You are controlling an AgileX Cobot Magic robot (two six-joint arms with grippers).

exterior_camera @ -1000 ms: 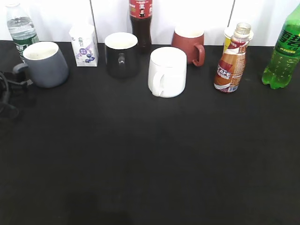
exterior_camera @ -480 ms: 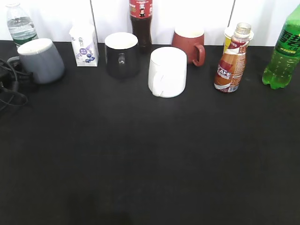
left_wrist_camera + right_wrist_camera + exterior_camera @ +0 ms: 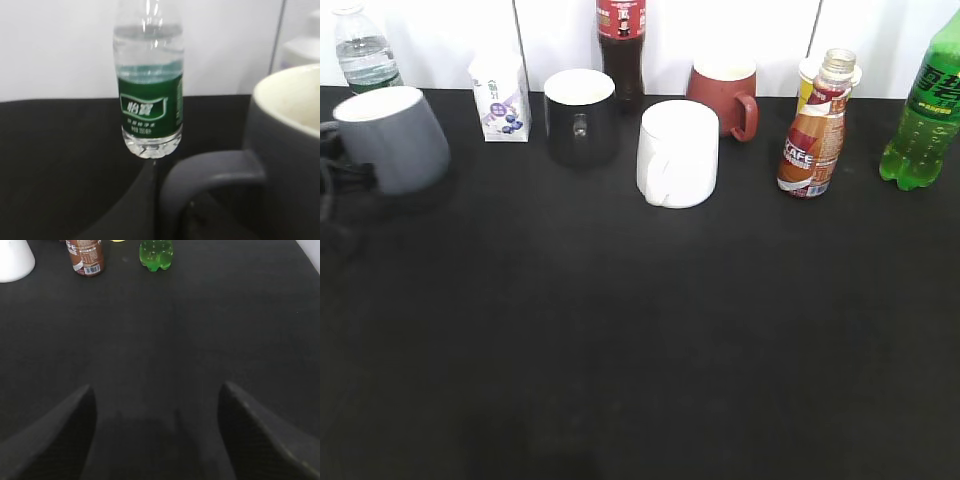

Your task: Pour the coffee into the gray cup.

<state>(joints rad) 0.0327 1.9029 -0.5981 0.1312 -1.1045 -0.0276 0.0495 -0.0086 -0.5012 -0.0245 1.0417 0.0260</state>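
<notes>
The gray cup (image 3: 392, 137) is at the far left of the black table, tilted, with its handle toward the left edge. My left gripper (image 3: 330, 152) is shut on that handle. In the left wrist view the handle (image 3: 210, 172) and the cup's white inside fill the right side, with one finger of the left gripper (image 3: 172, 210) beside the handle. The coffee (image 3: 814, 130) stands upright at the back right, also at the top of the right wrist view (image 3: 85, 255). My right gripper (image 3: 157, 407) is open and empty high over bare table, out of the exterior view.
Along the back stand a water bottle (image 3: 365, 50), a milk carton (image 3: 498, 97), a black mug (image 3: 579, 115), a cola bottle (image 3: 620, 40), a white mug (image 3: 677, 152), a red mug (image 3: 725, 95) and a green soda bottle (image 3: 925, 110).
The gray cup has left its upright stand, tilted over and shifted left toward the table's edge, with the left gripper on its handle. Everything else is unmoved.
</notes>
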